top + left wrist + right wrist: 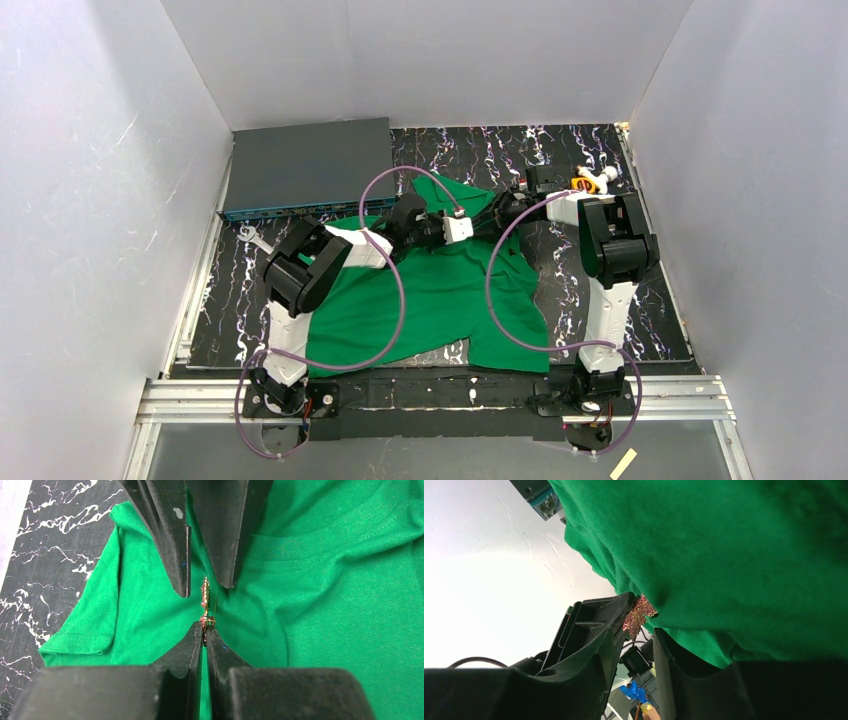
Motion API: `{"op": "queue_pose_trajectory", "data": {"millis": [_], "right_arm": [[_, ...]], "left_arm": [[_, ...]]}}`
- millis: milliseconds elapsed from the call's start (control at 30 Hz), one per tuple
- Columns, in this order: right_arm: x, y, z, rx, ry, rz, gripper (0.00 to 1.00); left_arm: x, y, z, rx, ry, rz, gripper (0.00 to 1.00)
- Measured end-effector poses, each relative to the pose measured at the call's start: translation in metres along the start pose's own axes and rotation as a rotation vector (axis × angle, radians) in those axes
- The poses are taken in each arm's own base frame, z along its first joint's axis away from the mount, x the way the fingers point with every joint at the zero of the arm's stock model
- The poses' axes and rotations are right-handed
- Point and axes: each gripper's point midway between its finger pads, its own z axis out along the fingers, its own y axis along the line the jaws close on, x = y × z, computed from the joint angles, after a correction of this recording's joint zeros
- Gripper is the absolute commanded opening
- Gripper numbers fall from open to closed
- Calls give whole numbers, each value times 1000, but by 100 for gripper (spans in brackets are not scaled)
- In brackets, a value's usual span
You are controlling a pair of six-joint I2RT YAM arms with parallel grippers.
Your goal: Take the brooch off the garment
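Observation:
The green garment (440, 290) lies spread on the black marbled mat, with both grippers meeting over its upper part. The tiny red-orange brooch (205, 597) stands edge-on on a raised fold of the garment (325, 605). My left gripper (205, 627) is shut on the brooch's lower edge; it sits near the shirt's collar in the top view (476, 224). My right gripper (642, 620) is slightly open, its fingers (172, 540) on either side of the brooch (638, 615). Both right fingertips are above the garment (734, 555).
A flat blue-grey box (305, 165) lies at the back left of the mat. An orange-yellow ring-shaped object (585, 183) sits at the back right beside the right arm. White walls enclose the table. Purple cables loop over the shirt.

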Motion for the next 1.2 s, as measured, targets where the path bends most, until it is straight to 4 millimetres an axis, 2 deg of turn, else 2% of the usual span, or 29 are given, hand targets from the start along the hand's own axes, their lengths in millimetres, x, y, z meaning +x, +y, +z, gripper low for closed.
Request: {"op": "queue_pose_trajectory", "data": {"millis": [233,633,833,967,1200], "right_arm": [[1,1,-3,-14,14,-19,63],[-14,27,-35,-116,8,-210,69],[-32,35,-51,-124,-47,-390,68],[-38,37,-53,-127,-68,-509,65],[-41,39,-51,-141,-82,-638,62]], "left_arm": [[0,-2,0,1,1,-44,0],[-18,7,2,34,-4,-236,0],[-29,13,-2,84,3,-360,0],[-37,21,-4,118,4,-443,0],[-30,29,1,208,34,-612,0]]}}
